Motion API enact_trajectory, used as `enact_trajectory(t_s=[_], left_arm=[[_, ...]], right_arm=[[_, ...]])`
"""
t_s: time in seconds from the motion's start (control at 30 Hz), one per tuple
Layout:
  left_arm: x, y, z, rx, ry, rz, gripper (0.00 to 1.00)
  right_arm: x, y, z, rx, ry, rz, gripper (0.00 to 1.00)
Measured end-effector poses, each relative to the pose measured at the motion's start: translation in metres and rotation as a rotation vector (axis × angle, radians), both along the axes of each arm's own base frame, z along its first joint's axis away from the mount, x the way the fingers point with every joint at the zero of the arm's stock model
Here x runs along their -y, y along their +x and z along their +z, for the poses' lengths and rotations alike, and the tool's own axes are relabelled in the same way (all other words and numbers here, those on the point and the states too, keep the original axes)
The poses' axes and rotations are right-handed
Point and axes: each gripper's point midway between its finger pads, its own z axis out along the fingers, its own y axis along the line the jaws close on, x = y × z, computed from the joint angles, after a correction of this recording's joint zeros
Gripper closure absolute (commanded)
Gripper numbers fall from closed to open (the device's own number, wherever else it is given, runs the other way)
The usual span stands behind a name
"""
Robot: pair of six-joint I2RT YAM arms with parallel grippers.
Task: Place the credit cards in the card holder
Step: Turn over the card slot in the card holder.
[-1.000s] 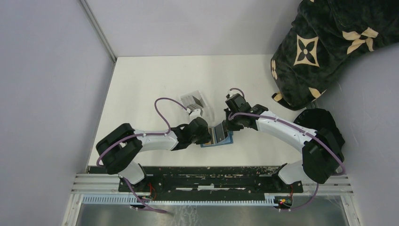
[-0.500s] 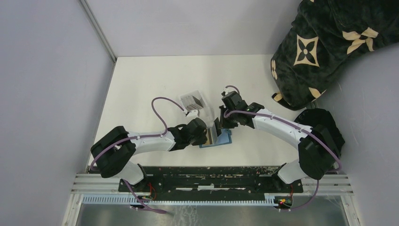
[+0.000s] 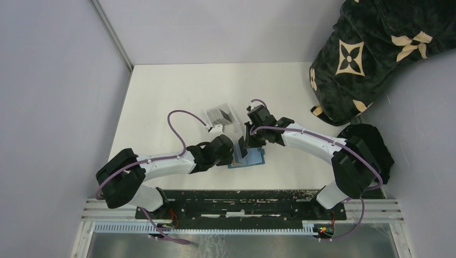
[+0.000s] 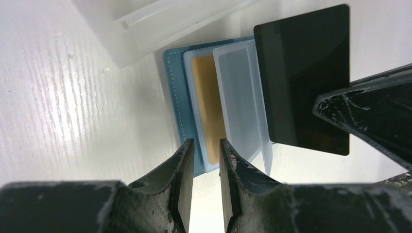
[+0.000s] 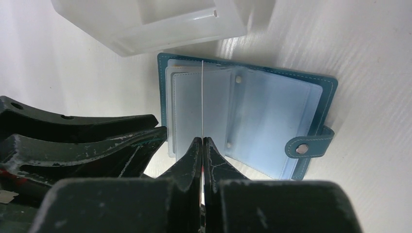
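Card holder lies open on the table, near the front middle. Tray sits just behind it, at eleven o'clock. Sleeved card is tucked in the holder's nine o'clock side, and upright card stands on edge above the sleeves. Left gripper at nine, right gripper at twelve.

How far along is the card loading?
Done: one gold card sits in a sleeve of the open card holder. In hand: the right gripper is shut on a dark card, held on edge over the sleeves, not yet in. The left gripper stands slightly open at the holder's edge. Left: that card, plus the greyish cards in the clear tray.
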Motion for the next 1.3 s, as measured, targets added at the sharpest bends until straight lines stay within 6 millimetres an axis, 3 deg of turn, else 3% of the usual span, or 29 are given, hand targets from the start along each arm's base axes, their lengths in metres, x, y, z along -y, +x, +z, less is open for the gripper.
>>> enact_trajectory(t_s=[0.33, 0.8, 1.1, 1.3], left_arm=[[-0.011, -0.007, -0.010, -0.028, 0.043, 0.001, 0.68], [-0.017, -0.007, 0.000, 0.005, 0.021, 0.014, 0.67], [-0.008, -0.006, -0.006, -0.002, -0.001, -0.001, 0.67], [-0.005, -0.006, -0.015, -0.016, 0.007, -0.008, 0.67]], right_arm=[[-0.005, 0.002, -0.005, 0.001, 0.017, -0.005, 0.99], [0.006, 0.005, 0.000, 0.039, -0.024, -0.019, 0.99], [0.029, 0.011, 0.030, 0.148, -0.080, -0.051, 0.99], [0.032, 0.015, 0.047, 0.191, -0.080, -0.057, 0.99]])
